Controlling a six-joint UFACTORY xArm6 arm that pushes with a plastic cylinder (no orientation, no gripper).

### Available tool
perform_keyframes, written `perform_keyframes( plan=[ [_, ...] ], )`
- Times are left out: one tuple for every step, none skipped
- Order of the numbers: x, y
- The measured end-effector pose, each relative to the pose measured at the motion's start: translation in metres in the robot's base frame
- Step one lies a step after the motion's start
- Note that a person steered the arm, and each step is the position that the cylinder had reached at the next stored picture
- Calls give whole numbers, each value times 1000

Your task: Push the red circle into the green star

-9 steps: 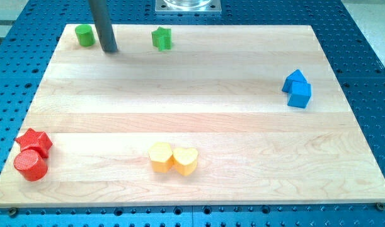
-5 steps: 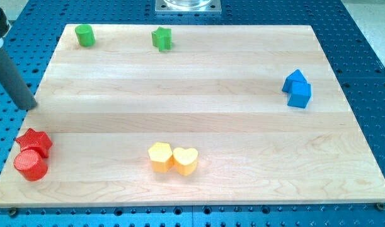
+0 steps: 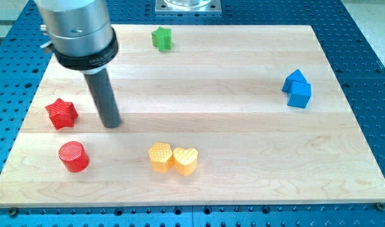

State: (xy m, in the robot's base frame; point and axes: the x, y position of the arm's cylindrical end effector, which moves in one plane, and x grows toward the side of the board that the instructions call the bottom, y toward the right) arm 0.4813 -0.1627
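Camera view: my tip (image 3: 112,124) (beside red star (image 3: 61,113)) above red circle (image 3: 74,156).

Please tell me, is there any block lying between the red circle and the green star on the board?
No block. In the camera view, only my tip and its rod stand near the line from the red circle to the green star; the rest is bare wood.
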Motion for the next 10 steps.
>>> perform_keyframes(
  plan=[
    [27,-65],
    [100,-102],
    [135,-73],
    [88,-21],
    [22,32],
    [-60,44],
    [0,45],
    [38,-3],
    [-15,12],
    [-92,53]
  ],
)
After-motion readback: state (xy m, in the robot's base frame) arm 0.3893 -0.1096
